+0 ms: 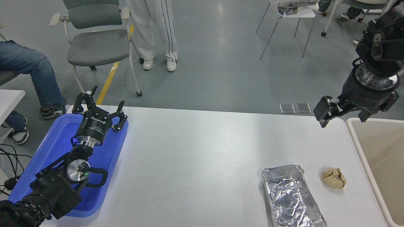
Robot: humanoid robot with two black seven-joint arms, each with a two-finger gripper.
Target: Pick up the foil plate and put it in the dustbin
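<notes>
**Approach to foil plate: right arm high, nothing held**

Foil plate (pixel 292 197) lies flat on the white table (pixel 202 148) at the near right, its near end cut by the picture edge. Crumpled paper ball (pixel 333 177) sits just beside it; dustbin (pixel 356 138) stands at the table's right edge.

Step in hand, as judged: descend to the plate. Best to come down over one long rim, fingers straddling the rolled edge, keeping away from the paper ball. Thin foil likely buckles, so pinch gently.

Right gripper (pixel 342 115) hangs above the far right table edge, wrist bent, fingers downward and left; it is open. Left gripper (pixel 98 105) is parked over the blue tray (pixel 53 148), fingers spread, holding nothing.
</notes>
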